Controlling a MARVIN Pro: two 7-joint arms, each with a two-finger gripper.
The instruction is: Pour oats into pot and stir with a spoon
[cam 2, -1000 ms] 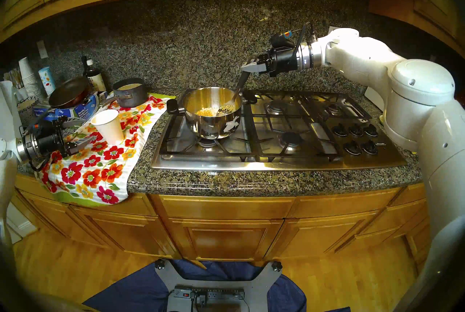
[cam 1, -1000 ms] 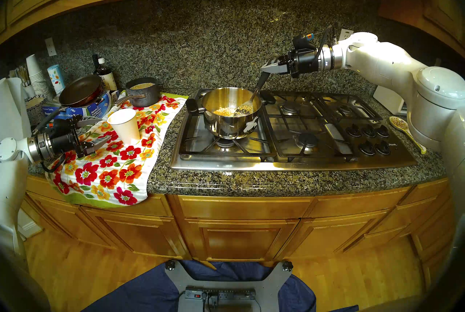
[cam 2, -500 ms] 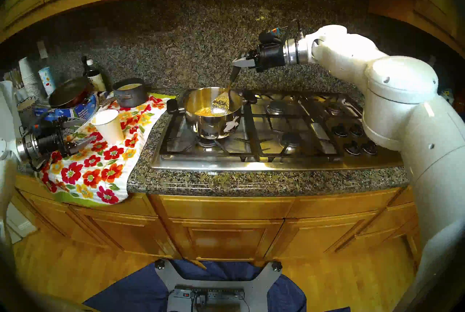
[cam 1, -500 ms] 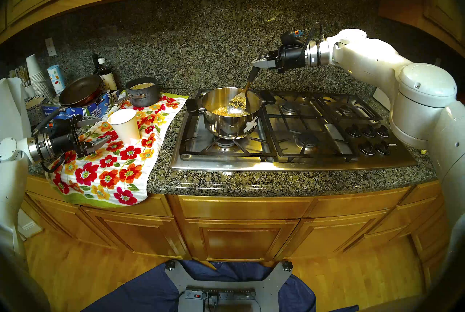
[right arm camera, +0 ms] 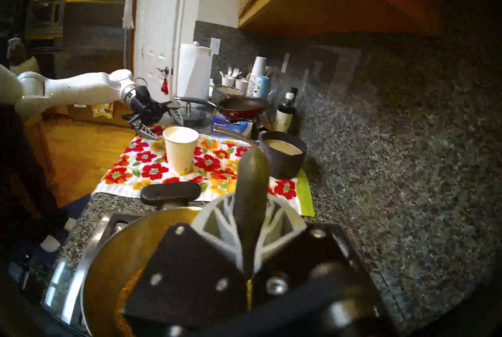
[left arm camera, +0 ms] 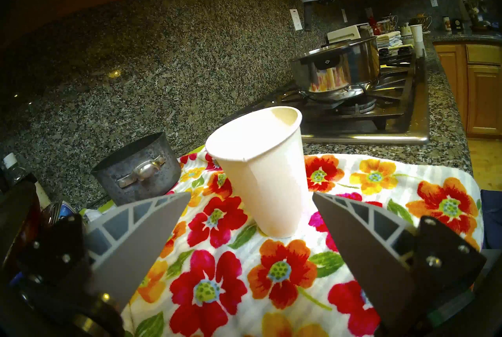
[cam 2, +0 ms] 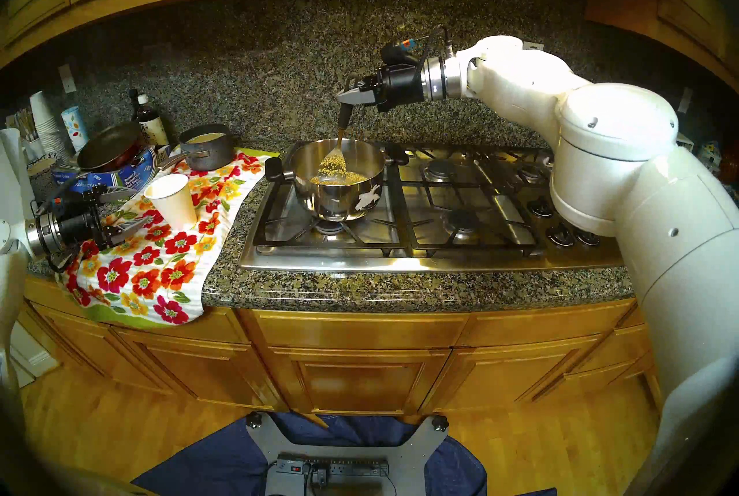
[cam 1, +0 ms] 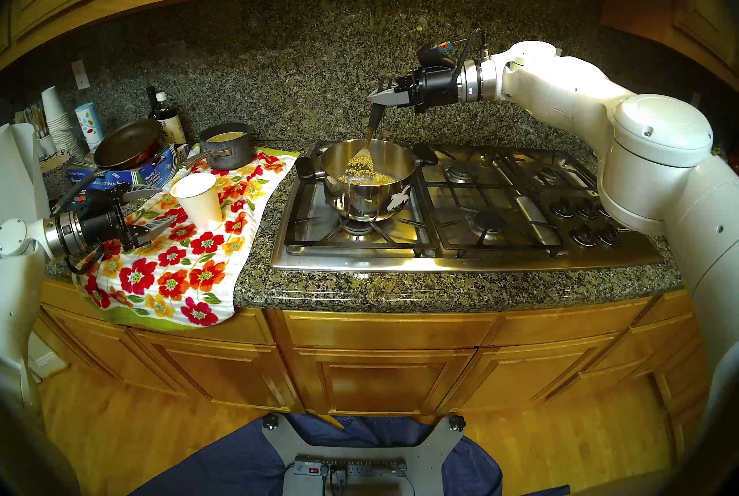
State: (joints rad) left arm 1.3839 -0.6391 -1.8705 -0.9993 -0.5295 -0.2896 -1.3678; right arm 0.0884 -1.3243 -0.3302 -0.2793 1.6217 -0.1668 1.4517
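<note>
The spoon (cam 1: 361, 162) is a stiff thing, metal in the bowl and neck with a thick black handle; it looks light enough for a pinch to carry, though a long lever, so a hold far up the handle would let the bowl swing if the pinch slackened; the handle's matt thickness probably gives better purchase than the smooth neck would. The right fingers (cam 1: 378, 97) are closed tight on the top end of that handle, which hangs steeply down from them into the pot (cam 1: 367, 179); in the right wrist view the handle (right arm camera: 251, 192) passes up between the two pads. The oats (cam 1: 386, 177) are dry, loose flakes, light and free-running; they should slide off the bowl at a tilt and scatter if flicked, so stirring probably wants a slow sweep kept below the rim.

The pot is shiny steel with a stubby black handle (cam 1: 306, 167) to the left and a torn white sticker on its near side; it stands on the front left burner of the stove (cam 1: 460, 263). The oats lie as a thin tan layer on the pot's floor, with a heap riding on the silver bowl of the spoon, inside the pot and seemingly clear of the layer.

The left fingers (cam 1: 154, 209) are spread wide and hold nothing; they hover level over the floral towel (cam 1: 176, 275) on the surface, just beside a paper cup (cam 1: 198, 201), not touching it.
</note>
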